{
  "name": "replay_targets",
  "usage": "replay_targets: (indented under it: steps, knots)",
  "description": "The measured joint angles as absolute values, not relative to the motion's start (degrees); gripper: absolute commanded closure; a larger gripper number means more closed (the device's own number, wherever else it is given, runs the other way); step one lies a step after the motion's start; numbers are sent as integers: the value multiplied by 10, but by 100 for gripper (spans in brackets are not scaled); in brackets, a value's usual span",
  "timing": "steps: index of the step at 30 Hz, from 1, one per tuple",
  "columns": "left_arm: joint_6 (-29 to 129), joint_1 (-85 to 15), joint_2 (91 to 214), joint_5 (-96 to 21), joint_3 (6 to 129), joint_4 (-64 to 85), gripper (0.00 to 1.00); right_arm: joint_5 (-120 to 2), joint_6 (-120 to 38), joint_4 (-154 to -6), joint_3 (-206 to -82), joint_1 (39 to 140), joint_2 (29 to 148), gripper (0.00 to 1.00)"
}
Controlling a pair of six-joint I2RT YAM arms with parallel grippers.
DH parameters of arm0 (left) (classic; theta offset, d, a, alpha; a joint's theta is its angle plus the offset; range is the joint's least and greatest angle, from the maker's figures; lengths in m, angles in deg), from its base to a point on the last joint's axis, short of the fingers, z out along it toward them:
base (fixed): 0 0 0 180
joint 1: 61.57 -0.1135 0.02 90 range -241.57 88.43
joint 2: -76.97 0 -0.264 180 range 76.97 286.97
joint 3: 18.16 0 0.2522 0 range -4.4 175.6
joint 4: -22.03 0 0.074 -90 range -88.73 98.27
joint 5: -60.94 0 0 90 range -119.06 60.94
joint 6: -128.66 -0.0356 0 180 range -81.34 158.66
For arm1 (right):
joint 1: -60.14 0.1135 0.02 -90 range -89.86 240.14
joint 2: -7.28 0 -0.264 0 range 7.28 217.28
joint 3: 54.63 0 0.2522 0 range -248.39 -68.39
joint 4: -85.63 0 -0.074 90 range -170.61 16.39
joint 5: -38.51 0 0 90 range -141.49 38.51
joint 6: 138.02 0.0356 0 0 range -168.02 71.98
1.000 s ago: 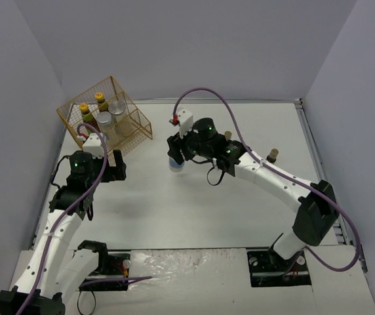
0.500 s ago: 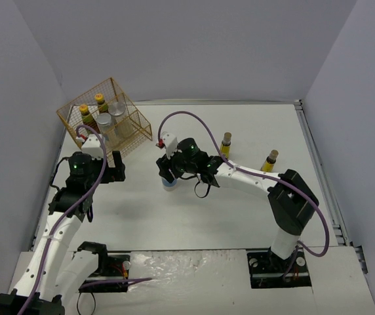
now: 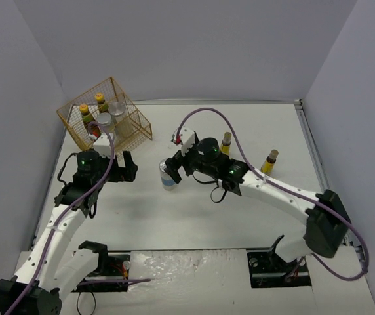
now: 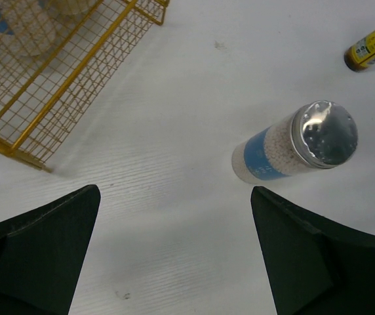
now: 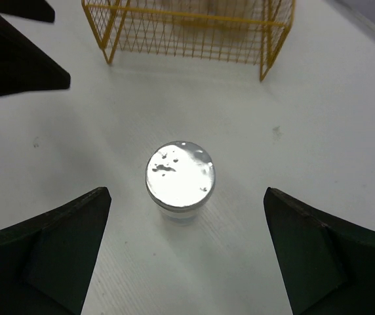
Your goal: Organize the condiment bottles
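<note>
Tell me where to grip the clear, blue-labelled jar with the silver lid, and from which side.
Grip the jar around its round body at the blue label, below the lid. It stands upright and alone, so a level approach from the left arm's side, where the open left gripper faces it, looks best.

No text, brand or number can be read anywhere. The silver-lidded jar (image 4: 292, 141) wears a blue label (image 4: 261, 157) around its white body, and any print on it is too faint to make out. The slim dark bottle (image 4: 373, 47) at the corner of the left wrist view carries a yellow label with red and dark marks, too small to read. From above, the two bottles (image 3: 84, 115) in the wire basket (image 3: 137, 123) show their labels only as coloured blurs.
</note>
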State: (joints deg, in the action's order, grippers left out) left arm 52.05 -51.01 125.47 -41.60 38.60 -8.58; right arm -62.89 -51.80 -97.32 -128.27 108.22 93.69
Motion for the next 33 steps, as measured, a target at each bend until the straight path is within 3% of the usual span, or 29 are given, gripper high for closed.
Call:
replay_targets:
  steps: [12,24,30,33]
  knots:
    - [554,-268,1356,-343,400,-6,3,-484,-499,-919,-1125,1027,604,0]
    - [565,-192,1515,-193,447,63,4,-458,-471,-882,-1087,1006,512,0]
    - [586,-187,1547,-161,452,70,22,-457,-468,-879,-1087,1006,511,0]
    - [597,-185,1550,-153,452,71,42,-457,-467,-878,-1087,1006,511,0]
